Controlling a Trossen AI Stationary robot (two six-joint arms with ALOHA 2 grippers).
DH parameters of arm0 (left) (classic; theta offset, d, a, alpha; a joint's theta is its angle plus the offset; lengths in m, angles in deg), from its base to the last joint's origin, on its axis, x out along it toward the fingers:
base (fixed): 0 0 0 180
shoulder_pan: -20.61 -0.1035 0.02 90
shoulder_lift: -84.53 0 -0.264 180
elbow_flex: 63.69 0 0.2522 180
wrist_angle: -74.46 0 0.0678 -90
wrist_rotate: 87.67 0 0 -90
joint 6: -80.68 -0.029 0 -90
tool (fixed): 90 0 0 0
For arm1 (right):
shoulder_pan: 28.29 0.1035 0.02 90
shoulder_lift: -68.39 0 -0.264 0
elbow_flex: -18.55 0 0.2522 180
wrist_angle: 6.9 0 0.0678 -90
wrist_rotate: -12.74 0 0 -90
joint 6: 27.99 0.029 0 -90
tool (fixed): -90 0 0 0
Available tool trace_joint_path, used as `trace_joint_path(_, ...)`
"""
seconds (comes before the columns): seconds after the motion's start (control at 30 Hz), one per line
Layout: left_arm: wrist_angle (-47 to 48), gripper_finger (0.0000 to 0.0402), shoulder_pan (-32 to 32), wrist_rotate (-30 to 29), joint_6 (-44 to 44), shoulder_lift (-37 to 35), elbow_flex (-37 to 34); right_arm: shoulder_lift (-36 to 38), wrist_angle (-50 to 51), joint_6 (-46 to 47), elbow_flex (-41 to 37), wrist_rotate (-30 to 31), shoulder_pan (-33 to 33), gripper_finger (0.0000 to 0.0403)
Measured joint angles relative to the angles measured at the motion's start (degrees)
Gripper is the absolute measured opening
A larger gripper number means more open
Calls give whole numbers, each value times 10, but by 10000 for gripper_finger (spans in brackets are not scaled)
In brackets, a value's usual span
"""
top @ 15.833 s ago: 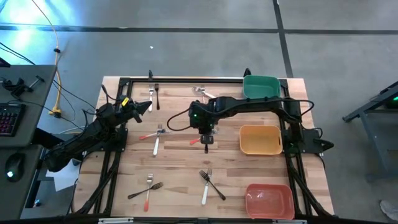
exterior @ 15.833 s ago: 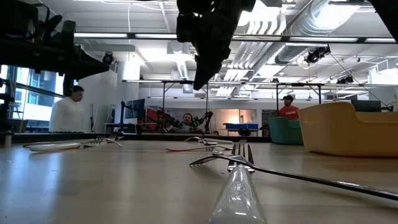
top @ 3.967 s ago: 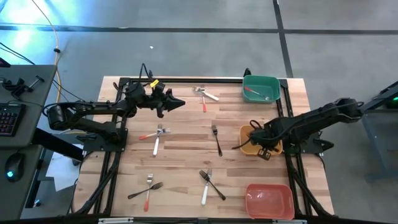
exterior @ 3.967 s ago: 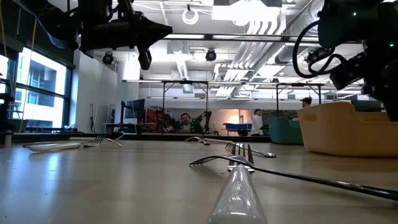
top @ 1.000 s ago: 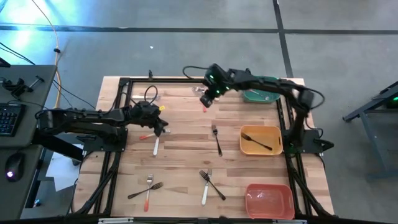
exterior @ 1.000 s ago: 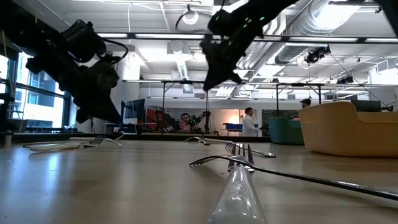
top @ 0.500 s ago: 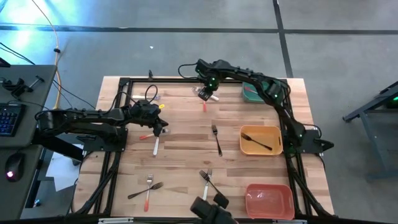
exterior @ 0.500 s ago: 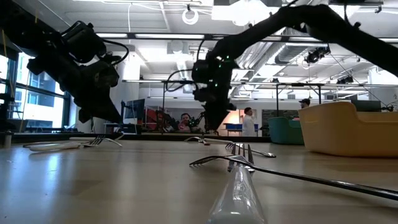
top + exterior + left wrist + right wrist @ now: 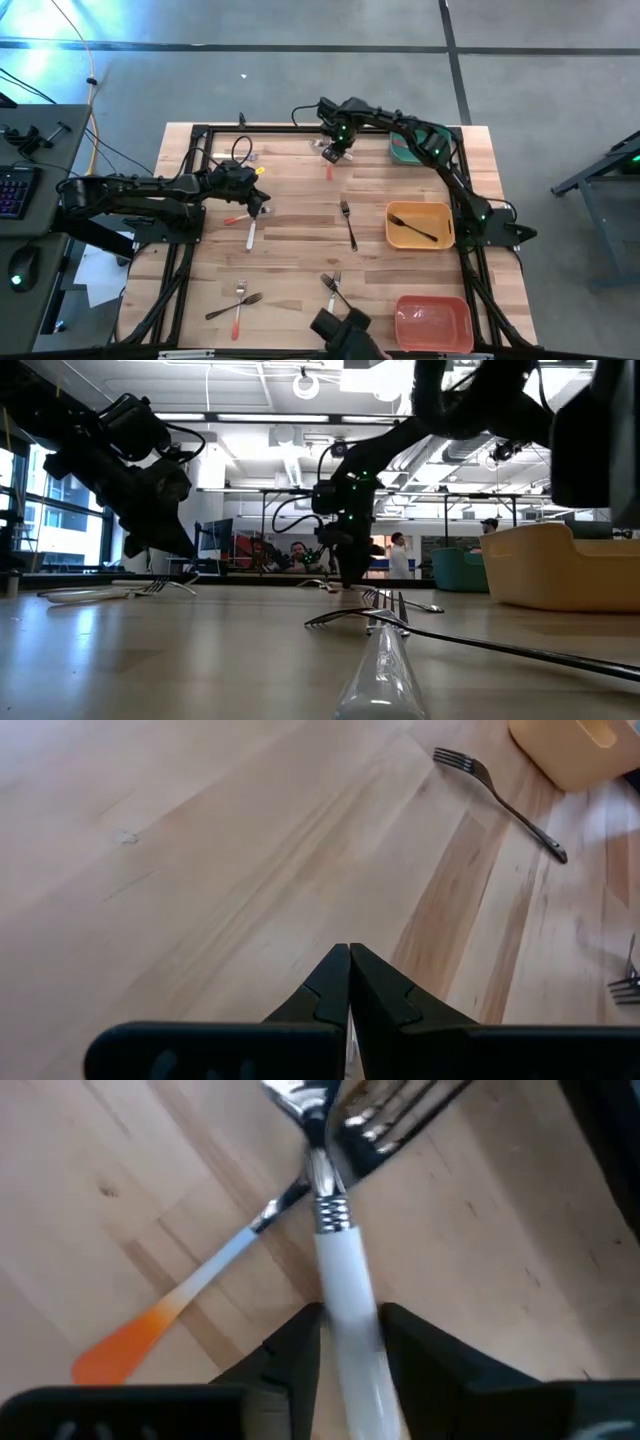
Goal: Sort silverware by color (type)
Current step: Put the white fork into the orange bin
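The right gripper (image 9: 333, 152) is down at the far edge of the pale wooden tabletop (image 9: 290, 270), its jaws spread just enough to straddle the white-handled metal utensil (image 9: 340, 1295) that lies crossed over an orange-tipped one (image 9: 165, 1320). The white handle sits between the jaws, so it looks poised to pinch that piece out of the pair; whether the pads already bear on it I cannot tell.

The left gripper (image 9: 262, 205) is low over the left half, jaws pressed together, right by the red-handled fork (image 9: 238, 217) and the white-handled one (image 9: 251, 233). It has nothing in it that I can see.

Three plastic bins line the right side, presumably one per handle colour: green tub (image 9: 405, 152), yellow tub (image 9: 419, 208) with a dark fork inside, red tub (image 9: 433, 322). More forks lie loose mid-table and along the near edge.
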Motion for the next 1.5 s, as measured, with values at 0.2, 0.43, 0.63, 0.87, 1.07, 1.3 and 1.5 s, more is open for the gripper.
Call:
trace_joint_path(0.2, 0, 0, 0, 0, 10, 0, 0, 0, 15, -2, 1, -8, -8, 49)
trace_joint_path(0.43, 0, 0, 0, 0, 4, 0, 0, 0, 41, -1, 1, -62, -11, 14)
trace_joint_path(0.63, 0, 0, 0, 9, -1, 0, 0, 22, 84, 41, -3, -78, 5, 18)
trace_joint_path(0.87, 0, 0, 0, 47, -32, 0, 0, 105, 99, 112, -2, -81, 56, 18)
trace_joint_path(1.07, 0, 0, 0, 69, -37, 0, 0, 186, 127, 197, -1, -79, 149, 18)
trace_joint_path(1.3, 0, 0, 0, 73, -61, 0, 0, 276, 200, 310, -1, -43, 305, 13)
trace_joint_path(1.5, 0, 0, -1, 78, -62, 0, 0, 342, 272, 478, -21, -3, 458, 10)
